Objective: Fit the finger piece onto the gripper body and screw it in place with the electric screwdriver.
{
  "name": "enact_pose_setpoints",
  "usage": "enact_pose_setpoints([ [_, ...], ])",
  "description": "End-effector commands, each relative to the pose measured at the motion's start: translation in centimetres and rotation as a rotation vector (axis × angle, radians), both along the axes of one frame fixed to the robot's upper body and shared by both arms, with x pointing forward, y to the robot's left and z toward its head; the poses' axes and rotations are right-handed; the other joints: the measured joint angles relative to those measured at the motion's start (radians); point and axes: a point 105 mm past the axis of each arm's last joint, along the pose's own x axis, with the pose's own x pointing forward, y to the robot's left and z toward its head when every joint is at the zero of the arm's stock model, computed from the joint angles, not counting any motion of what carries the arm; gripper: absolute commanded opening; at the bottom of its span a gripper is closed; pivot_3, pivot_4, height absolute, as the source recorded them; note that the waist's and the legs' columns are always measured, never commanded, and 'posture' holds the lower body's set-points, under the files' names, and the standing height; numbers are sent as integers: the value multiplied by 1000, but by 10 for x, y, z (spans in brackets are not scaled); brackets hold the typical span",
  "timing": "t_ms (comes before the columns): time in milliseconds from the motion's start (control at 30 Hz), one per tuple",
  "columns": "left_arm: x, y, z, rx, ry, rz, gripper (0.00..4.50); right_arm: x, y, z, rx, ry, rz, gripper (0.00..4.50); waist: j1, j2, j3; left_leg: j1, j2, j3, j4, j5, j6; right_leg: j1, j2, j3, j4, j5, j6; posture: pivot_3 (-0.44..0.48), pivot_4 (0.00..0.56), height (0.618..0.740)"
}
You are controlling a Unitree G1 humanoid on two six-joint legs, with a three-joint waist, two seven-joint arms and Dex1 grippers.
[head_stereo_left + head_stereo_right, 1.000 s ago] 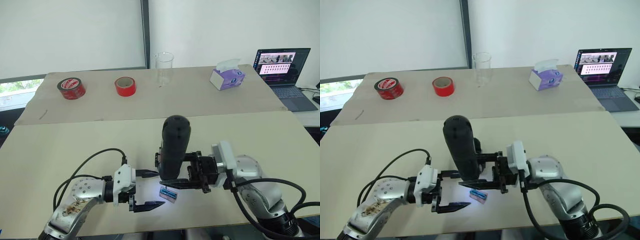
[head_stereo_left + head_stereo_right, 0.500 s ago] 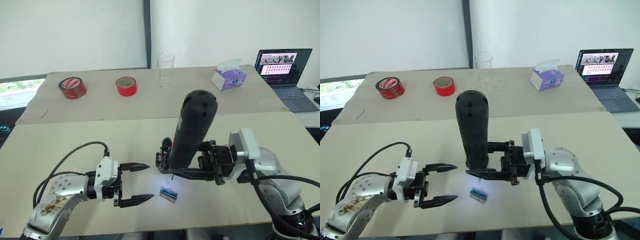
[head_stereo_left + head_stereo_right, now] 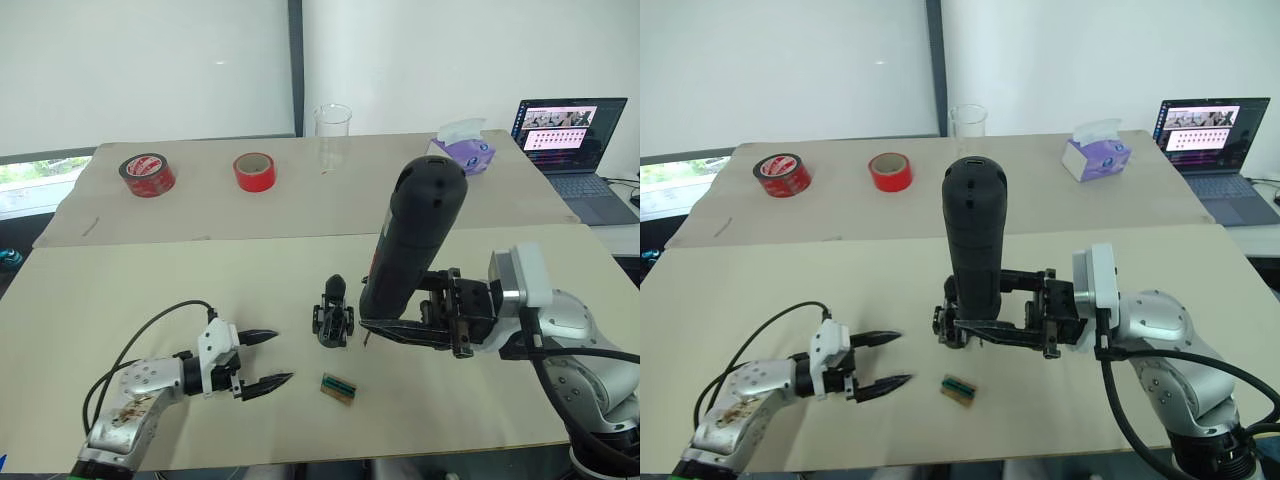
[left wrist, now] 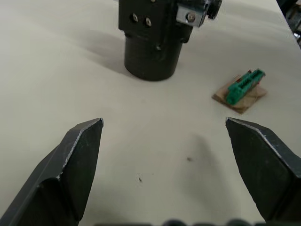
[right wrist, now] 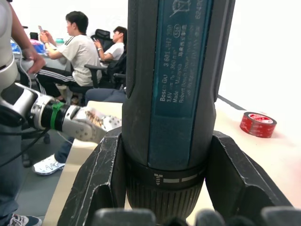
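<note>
As the worktop [image 3: 120,290] carries all items listed, entries run outward from the hands; left hand [image 3: 262,360]: fingers spread wide, holding nothing, low over the surface.

Green-and-tan block [image 3: 338,388]: lying flat just beyond the left hand's fingertips, towards the right hand; probably the holder for the screws.

Gripper body [image 3: 333,316]: black, blocky, standing on its rounded base a little further ahead of the left hand, just beside the bit end of the tool held by the right hand; a tapering black prong rises from its top, probably the finger piece, though whether it is seated cannot be told. Judged stiff, light and easily tipped; best steadied by the frame flanks or the round base, leaving the screw faces free.

Electric screwdriver [image 3: 975,245]: thick black cylinder, near upright, tilted slightly; right hand [image 3: 995,310] clamped about its lower barrel; judged heavy and top-loaded, smooth-skinned, so a low firm hold suits.

Beyond both hands: two rolls of red tape [image 3: 146,175], clear beaker [image 3: 332,135], tissue box [image 3: 459,147], laptop [image 3: 565,140].
</note>
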Motion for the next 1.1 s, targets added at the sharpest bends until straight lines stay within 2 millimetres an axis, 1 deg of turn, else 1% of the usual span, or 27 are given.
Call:
enact_pose_setpoints([
  [33, 7, -13, -3, 8, -44, -5, 4374, -5, -3, 13, 6, -74, -9, 1916, 0, 0, 0, 0, 0, 0, 0, 0, 0, 0, 0, 0, 0, 0, 0, 0, 150, 740],
  [100, 11, -22, -6, 5, -55, -1, 4374, -4, -4, 12, -9, -78, -14, 1916, 0, 0, 0, 0, 0, 0, 0, 0, 0, 0, 0, 0, 0, 0, 0, 0, 150, 740],
  [200, 16, -32, -6, -22, -68, 12, 4374, -3, -6, 11, -23, -77, -24, 1916, 1, 0, 0, 0, 0, 0, 0, 0, 0, 0, 0, 0, 0, 0, 0, 0, 150, 740],
  [300, 17, -43, -5, -35, -77, -8, 4374, -1, -8, 10, -33, -76, -34, 1916, 4, 0, 0, 0, 0, 0, 2, 0, 0, 0, 0, 0, 1, 0, 0, 0, 150, 740],
  [467, 21, -53, -2, -46, -79, -12, 4374, -1, -8, 9, -38, -75, -40, 1916, 2, 0, 0, 0, 0, 0, 2, 0, 0, 0, 0, 0, 1, 0, 0, 0, 150, 740],
  [700, 26, -62, -1, -96, -57, 2, 4374, 1, -7, 7, -40, -76, -45, 1916, 2, 0, 0, -1, 0, 0, 3, 0, 0, 0, 0, 0, 1, 0, 0, 0, 150, 740],
  [933, 30, -69, -6, -75, -71, -3, 4374, 0, -6, 6, -42, -72, -48, 1916, 7, 0, 0, -1, 0, 0, 4, 0, 0, 1, 0, 0, 1, 0, 0, 0, 150, 740],
  [1100, 32, -68, -7, -67, -73, -3, 4374, 0, -6, 5, -44, -71, -52, 1916, 8, 0, 0, -1, 0, 0, 4, 0, 0, 1, 0, 0, 1, 0, 0, 0, 150, 740],
])
